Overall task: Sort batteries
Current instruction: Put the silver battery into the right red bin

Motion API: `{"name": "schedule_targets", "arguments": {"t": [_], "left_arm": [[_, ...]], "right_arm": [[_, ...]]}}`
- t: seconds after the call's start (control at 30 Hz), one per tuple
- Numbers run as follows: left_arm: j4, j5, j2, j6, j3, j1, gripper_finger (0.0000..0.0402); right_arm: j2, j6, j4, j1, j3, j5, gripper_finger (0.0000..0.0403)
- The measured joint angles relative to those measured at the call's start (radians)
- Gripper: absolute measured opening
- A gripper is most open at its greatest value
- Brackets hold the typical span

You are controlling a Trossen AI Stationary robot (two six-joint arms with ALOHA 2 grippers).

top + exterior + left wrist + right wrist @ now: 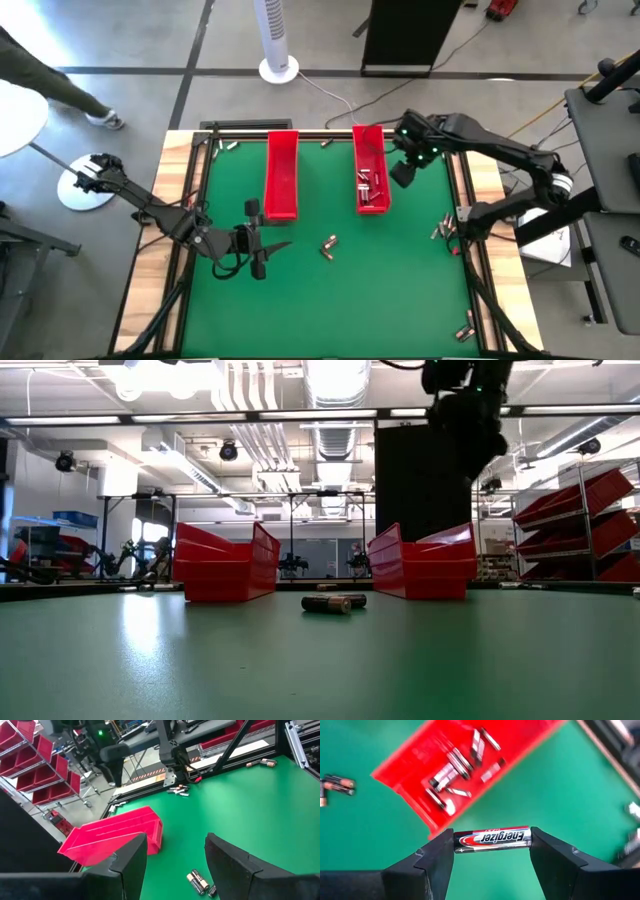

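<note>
My right gripper [492,851] hangs above the green mat, just right of the right red tray [370,170], and is shut on one silver, red and black battery [492,839]. Several batteries [457,767] lie inside that tray. My left gripper [264,243] is open and sits high over the mat below the left red tray [281,175]; its fingers [132,857] touch nothing. A few loose batteries [328,245] lie on the mat's middle, also seen as batteries [200,882] and batteries [335,602]. My right gripper pinches the battery lengthwise, one fingertip on each end cap [459,843], so the battery bridges the gap between the fingers. The fingers point down from above. The battery is level and lifted clear over the mat beside the tray's middle.
More batteries lie at the mat's right edge [443,228], near its right near corner [465,330] and along the far edge [230,145]. A raised frame [468,200] borders the mat. A person's legs [60,85] show far left, off the table.
</note>
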Motion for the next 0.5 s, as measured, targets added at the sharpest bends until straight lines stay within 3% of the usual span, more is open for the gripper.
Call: {"name": "schedule_targets", "arguments": {"t": [0.5], "left_arm": [[0.0, 0.0, 0.0, -0.003, 0.0, 0.0, 0.018]], "right_arm": [[0.228, -0.284, 0.202, 0.036, 0.031, -0.01, 0.0226]]}}
